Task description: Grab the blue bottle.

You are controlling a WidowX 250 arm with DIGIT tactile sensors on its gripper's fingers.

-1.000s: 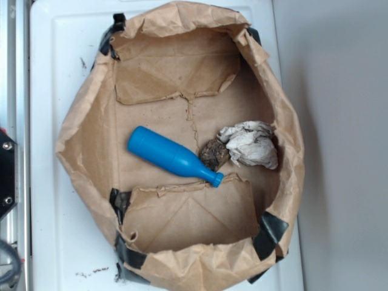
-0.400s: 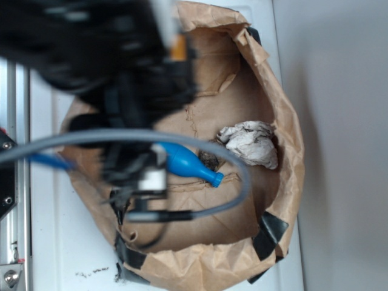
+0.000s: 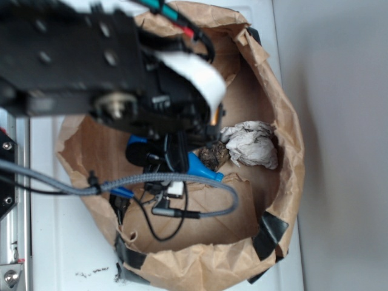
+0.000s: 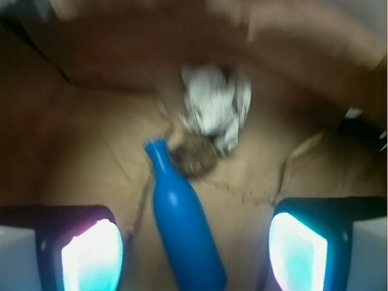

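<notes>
The blue bottle [image 4: 182, 230] lies on its side on the floor of a brown paper bag [image 3: 200, 224], its capped neck pointing at a small brown lump [image 4: 194, 160]. In the exterior view only its two ends show under the arm. My gripper [image 4: 194, 251] is open above the bottle, one lit pad [image 4: 91, 257] on each side of the body, with a gap to each. In the exterior view the fingers show below the arm's body.
A crumpled white paper wad [image 3: 251, 144] lies beside the brown lump [image 3: 212, 154]. The bag's rolled paper walls [image 3: 285, 121] ring the floor. The bag sits on a white surface [image 3: 48, 230]. A grey cable [image 3: 182, 182] loops over the bag floor.
The arm has come in from the upper left over the bag and moved right over the bottle, now covering most of its body. The bottle, lump and wad have not moved.
</notes>
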